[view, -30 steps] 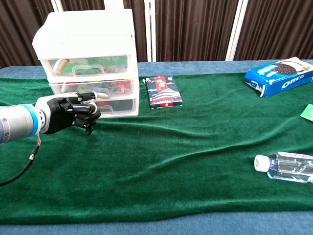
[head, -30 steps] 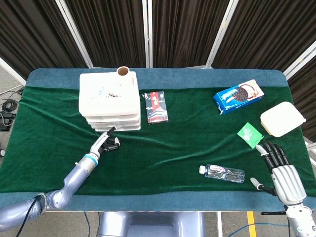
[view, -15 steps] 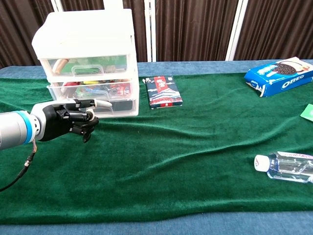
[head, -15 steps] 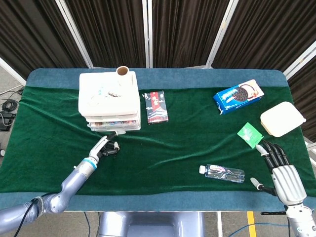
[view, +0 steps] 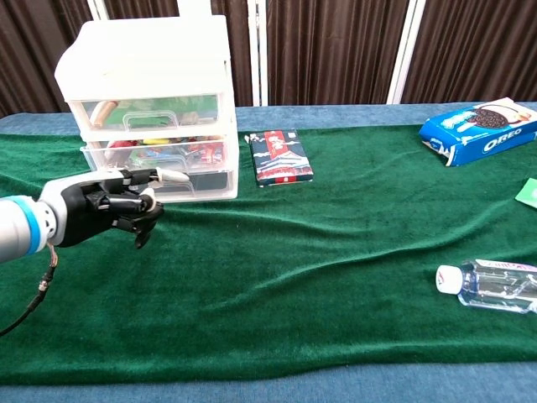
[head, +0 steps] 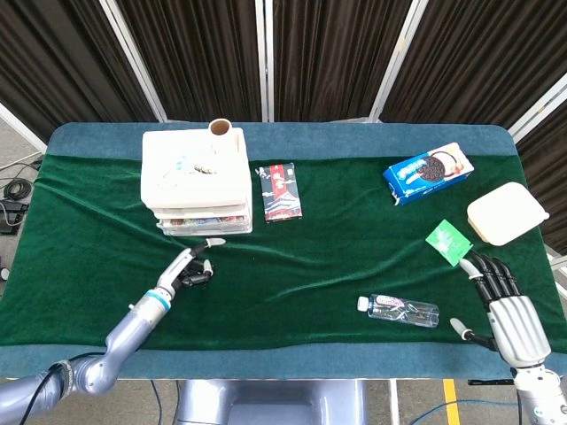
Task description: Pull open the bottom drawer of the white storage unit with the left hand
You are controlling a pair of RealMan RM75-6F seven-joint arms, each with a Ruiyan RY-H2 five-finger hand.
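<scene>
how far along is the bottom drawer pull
Done: nothing clear; the bottom drawer of the white plastic storage unit looks about shut. In hand: the left hand hovers just before it, fingers curled, one pointing, gripping nothing. Left: hook the drawer and pull.

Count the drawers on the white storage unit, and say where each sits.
3, stacked: top drawer, middle drawer, bottom drawer partly behind the left hand. None seems hidden.

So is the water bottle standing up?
No, the water bottle lies on its side on the green cloth, its cap pointing left in the head view.
</scene>
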